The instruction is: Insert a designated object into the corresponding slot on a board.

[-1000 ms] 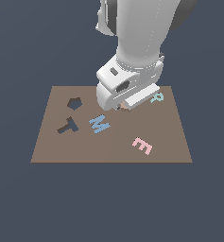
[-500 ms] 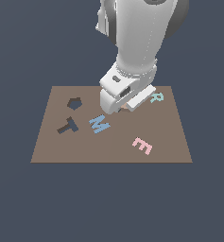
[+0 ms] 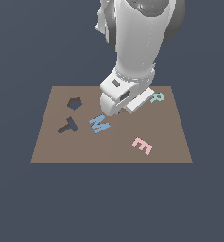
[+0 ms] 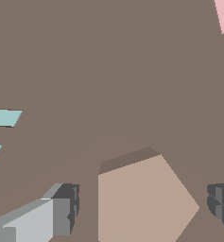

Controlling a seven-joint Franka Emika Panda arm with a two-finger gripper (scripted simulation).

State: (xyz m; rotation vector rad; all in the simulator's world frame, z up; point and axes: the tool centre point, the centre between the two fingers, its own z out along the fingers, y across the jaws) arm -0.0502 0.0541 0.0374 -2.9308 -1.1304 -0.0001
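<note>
We see our gripper (image 4: pixel 139 208) low over the board (image 3: pixel 170 142), its fingers (image 4: pixel 64 210) spread wide on either side of the tan pentagon block (image 4: pixel 142 201) without touching it. The block lies flat on the board near the mint R (image 3: pixel 157 98), hidden behind the arm in the exterior view. The pentagon slot (image 3: pixel 74 103) sits well apart from the block, beyond the blue M (image 3: pixel 99 124), with the T-shaped hole (image 3: pixel 68 126) just beside it. The pink E (image 3: pixel 142 145) lies near the board's front edge.
</note>
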